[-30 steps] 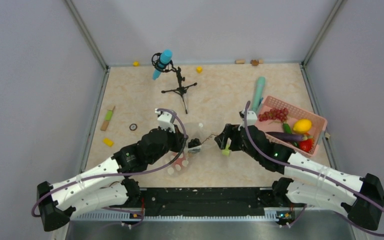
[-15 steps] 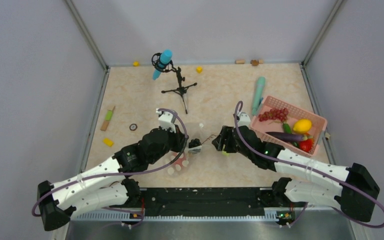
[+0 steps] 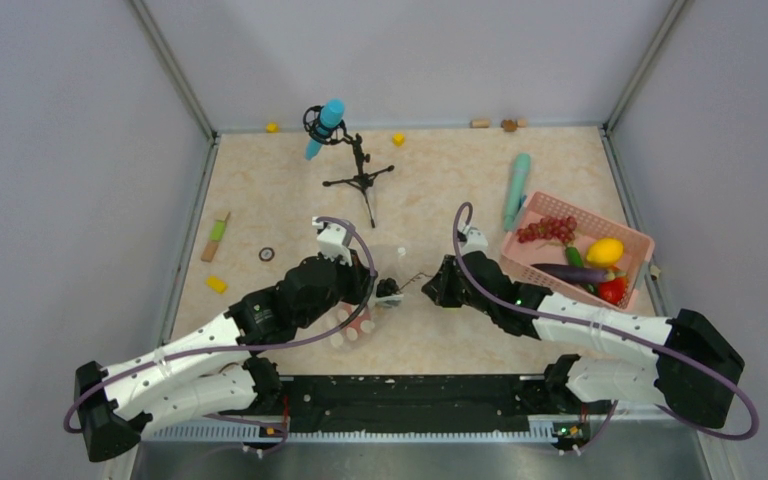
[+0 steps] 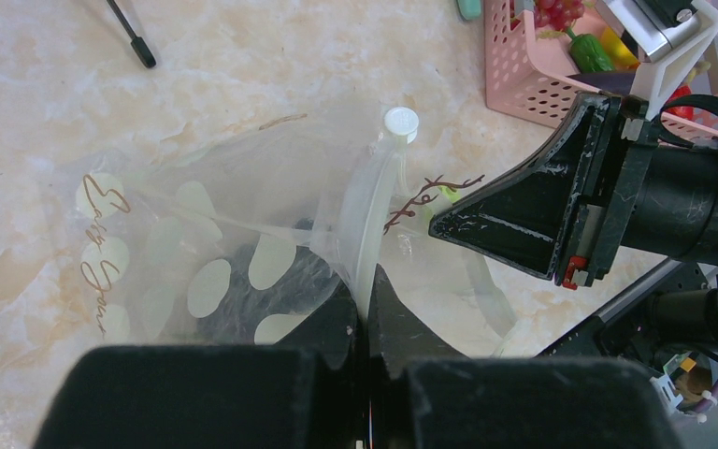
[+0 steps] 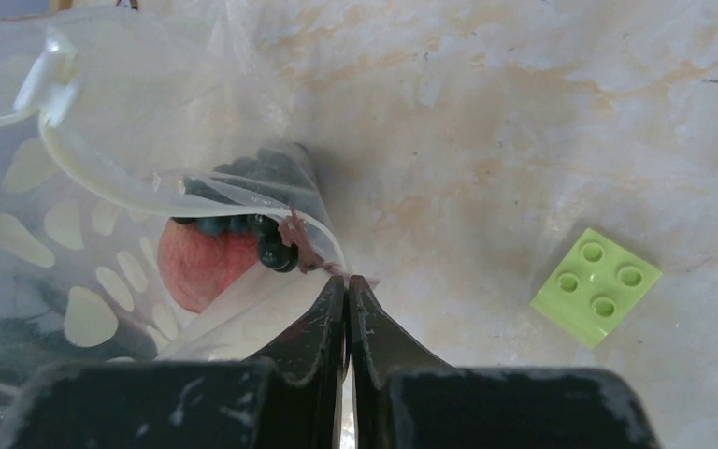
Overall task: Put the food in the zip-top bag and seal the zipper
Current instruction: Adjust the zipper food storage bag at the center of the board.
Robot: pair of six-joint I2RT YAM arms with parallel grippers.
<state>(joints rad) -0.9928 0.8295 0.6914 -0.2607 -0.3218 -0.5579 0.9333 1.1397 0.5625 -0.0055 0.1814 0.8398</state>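
Observation:
The zip-top bag lies between both arms, clear with white dots. My left gripper is shut on the zipper, the white strip rising from its jaws. Inside the bag sit a dark grape bunch and a reddish round piece. My right gripper has its jaws together at the bag's open lip, where the film and the brown grape stem meet its tips. The rest of the food, red grapes, lemon, a purple piece and a red piece, lies in the pink basket.
A lime-green block lies on the table just right of my right gripper. A microphone on a tripod stands at the back. A teal tool lies beside the basket. A yellow block and a small ring are at the left.
My right arm slid left to the bag's mouth and its jaws went from open to shut. The left gripper kept its hold on the zipper.

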